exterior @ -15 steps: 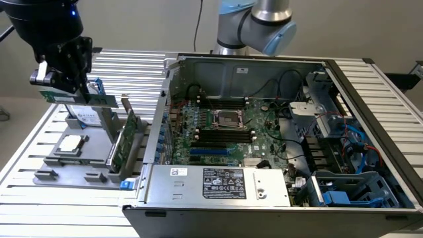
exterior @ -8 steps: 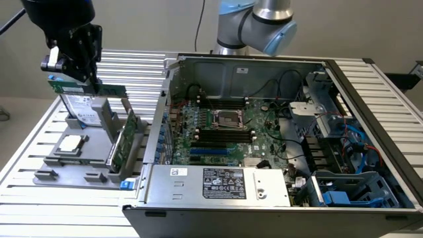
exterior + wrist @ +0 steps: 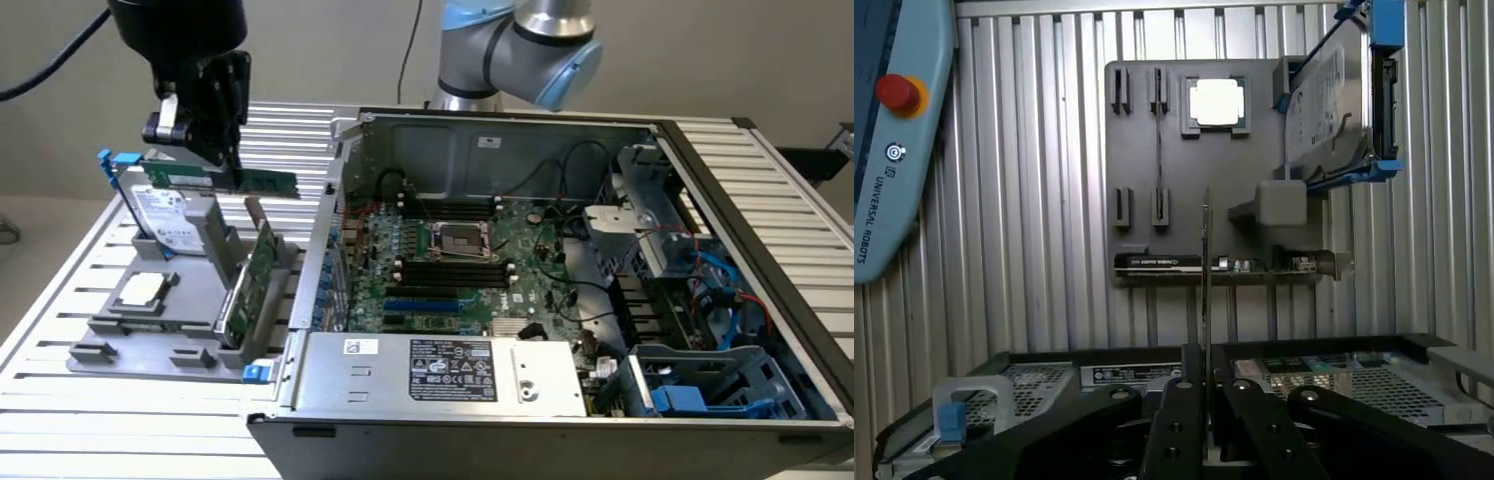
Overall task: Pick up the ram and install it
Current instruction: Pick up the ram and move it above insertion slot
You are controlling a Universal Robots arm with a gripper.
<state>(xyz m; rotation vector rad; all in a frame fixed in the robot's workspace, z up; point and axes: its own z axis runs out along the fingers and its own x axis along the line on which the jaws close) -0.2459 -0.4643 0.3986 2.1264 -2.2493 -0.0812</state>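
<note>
The ram [image 3: 227, 180] is a thin green stick held level in the air, with my gripper [image 3: 200, 155] shut near its middle. It hangs above the grey fixture plate [image 3: 127, 335], beside the open computer case [image 3: 494, 150]. In the wrist view the ram [image 3: 1206, 290] shows edge-on as a thin line rising from between the black fingers [image 3: 1179, 425] of the gripper [image 3: 1206, 400]. The motherboard's dark memory slots [image 3: 454, 270] lie inside the case, well to the exterior view's right of the ram.
A silver hard drive with blue rails [image 3: 167, 215] and a green expansion card [image 3: 250, 275] stand upright on the fixture, with a CPU [image 3: 144, 290] flat beside them. A power supply [image 3: 441, 368] fills the case's near corner. A teach pendant [image 3: 894, 130] lies on the slatted table [image 3: 1034, 250].
</note>
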